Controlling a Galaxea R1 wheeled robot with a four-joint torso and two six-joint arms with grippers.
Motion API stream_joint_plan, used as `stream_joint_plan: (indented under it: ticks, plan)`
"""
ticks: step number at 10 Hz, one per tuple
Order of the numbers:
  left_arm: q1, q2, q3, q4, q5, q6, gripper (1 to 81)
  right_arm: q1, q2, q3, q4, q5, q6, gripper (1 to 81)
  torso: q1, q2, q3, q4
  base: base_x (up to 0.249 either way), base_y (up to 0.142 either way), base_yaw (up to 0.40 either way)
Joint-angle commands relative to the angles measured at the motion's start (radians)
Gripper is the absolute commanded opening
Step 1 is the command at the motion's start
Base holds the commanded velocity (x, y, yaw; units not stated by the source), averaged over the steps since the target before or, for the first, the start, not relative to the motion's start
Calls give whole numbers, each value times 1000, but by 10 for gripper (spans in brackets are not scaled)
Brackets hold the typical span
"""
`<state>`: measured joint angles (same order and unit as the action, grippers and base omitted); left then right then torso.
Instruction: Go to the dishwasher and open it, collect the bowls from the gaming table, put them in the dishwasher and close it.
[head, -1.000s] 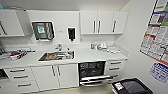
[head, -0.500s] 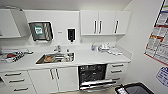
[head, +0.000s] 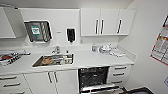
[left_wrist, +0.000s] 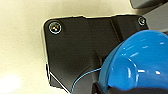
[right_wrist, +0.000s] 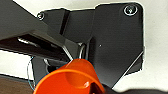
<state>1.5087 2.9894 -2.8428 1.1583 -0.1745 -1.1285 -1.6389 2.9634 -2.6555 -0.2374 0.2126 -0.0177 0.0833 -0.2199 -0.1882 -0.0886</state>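
The dishwasher (head: 93, 76) stands open under the white counter, its dark inside showing and its steel door (head: 100, 88) folded down toward me. In the left wrist view a bright blue bowl (left_wrist: 140, 60) sits close to the camera, and my left gripper (left_wrist: 125, 90) is shut on its rim. An orange bowl (right_wrist: 67, 80) shows in the right wrist view, held by my right gripper (right_wrist: 100, 88). The gaming table is out of view.
A steel sink (head: 53, 60) with items in it lies left of the dishwasher. White drawers (head: 120, 73) flank the dishwasher on its right, close to the side wall with a poster (head: 161, 46). Dishes (head: 107, 48) stand on the counter's far right.
The whole kitchen picture has grown and shifted slightly, so the camera has come a little closer to the counter. The dishwasher stays open.
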Motion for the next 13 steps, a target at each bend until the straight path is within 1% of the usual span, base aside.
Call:
stream_joint_plan:
  ticks: [1,6,13]
  plan:
    - [-34,-4,-4,-3,33,1,10,18,-8,2,4,-44,1,10,0,0,0,0,172,0,0]
    - [-34,-7,-4,-2,33,1,10,24,-4,2,1,-45,-1,10,-3,-2,0,0,168,0,0]
    - [-35,-7,-4,-2,33,1,10,26,-2,2,0,-47,1,10,-3,-2,0,0,138,0,0]
